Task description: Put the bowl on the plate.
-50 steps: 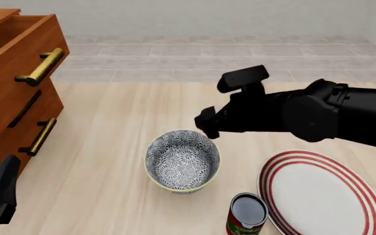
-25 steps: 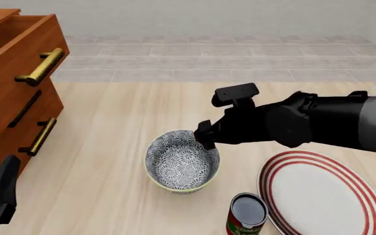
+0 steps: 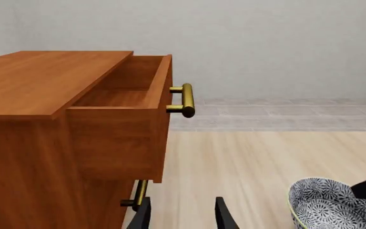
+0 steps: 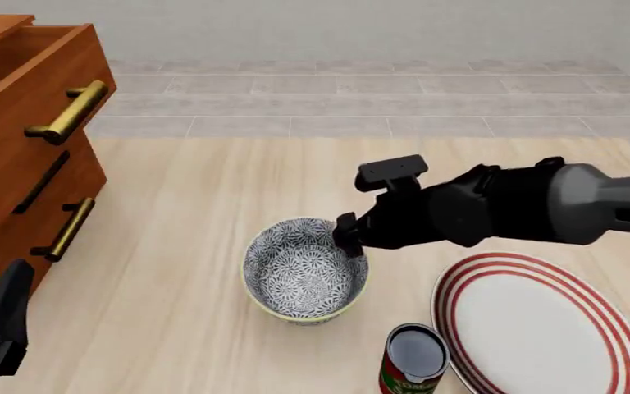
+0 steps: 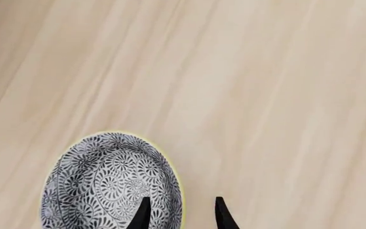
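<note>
The bowl [image 4: 304, 271], grey-and-white floral with a pale rim, stands upright on the wooden table near the middle front. The plate [image 4: 534, 328], white with red rings, lies flat to its right at the front. My right gripper [image 4: 348, 240] is down at the bowl's far right rim. In the right wrist view this gripper [image 5: 181, 215] is open and straddles the rim, one finger over the inside of the bowl [image 5: 110, 183] and one outside. My left gripper [image 4: 6, 300] sits at the front left by the dresser, open [image 3: 181, 217] and empty, with the bowl [image 3: 335, 205] off to its side.
A red-labelled can [image 4: 413, 361] stands at the front, between bowl and plate and close to both. A wooden dresser [image 4: 20, 139] with brass handles fills the left side, its top drawer [image 3: 126, 100] pulled open.
My right arm has come down and a little toward me, bringing its gripper onto the bowl's far right rim. Bowl, plate, can and left arm have not moved.
</note>
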Robot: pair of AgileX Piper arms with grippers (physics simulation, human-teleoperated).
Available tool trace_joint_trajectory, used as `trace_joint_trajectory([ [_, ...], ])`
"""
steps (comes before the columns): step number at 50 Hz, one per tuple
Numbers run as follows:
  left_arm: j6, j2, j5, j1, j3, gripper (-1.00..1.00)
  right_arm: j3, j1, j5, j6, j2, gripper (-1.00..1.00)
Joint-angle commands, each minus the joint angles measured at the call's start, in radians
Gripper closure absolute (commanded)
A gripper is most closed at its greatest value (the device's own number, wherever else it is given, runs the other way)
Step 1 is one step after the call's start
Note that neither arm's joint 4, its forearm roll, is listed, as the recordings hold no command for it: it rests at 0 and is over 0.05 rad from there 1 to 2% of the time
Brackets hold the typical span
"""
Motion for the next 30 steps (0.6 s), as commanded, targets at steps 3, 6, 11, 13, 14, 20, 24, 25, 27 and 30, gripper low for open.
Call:
trace_joint_trajectory([
  [3,0.0,0.0,0.0,0.0,0.0,-1.0,0.011,0.005,-0.026,0.007,0.048,-1.0],
  [6,0.0,0.0,0.0,0.0,0.0,-1.0,0.022,0.01,-0.04,0.016,0.055,-1.0],
  [11,0.0,0.0,0.0,0.0,0.0,-1.0,0.032,0.015,-0.051,0.024,0.061,-1.0],
  [13,0.0,0.0,0.0,0.0,0.0,-1.0,0.035,0.019,-0.057,0.028,0.064,-1.0],
  [14,0.0,0.0,0.0,0.0,0.0,-1.0,0.043,0.021,-0.063,0.032,0.062,-1.0],
  [20,0.0,0.0,0.0,0.0,0.0,-1.0,0.054,0.026,-0.08,0.035,0.081,-1.0],
  [24,0.0,0.0,0.0,0.0,0.0,-1.0,0.053,0.024,-0.088,0.035,0.097,-1.0],
  [25,0.0,0.0,0.0,0.0,0.0,-1.0,0.053,0.022,-0.089,0.035,0.1,-1.0],
  [27,0.0,0.0,0.0,0.0,0.0,-1.0,0.059,0.027,-0.094,0.039,0.1,-1.0],
  [30,0.0,0.0,0.0,0.0,0.0,-1.0,0.062,0.029,-0.095,0.042,0.099,-1.0],
])
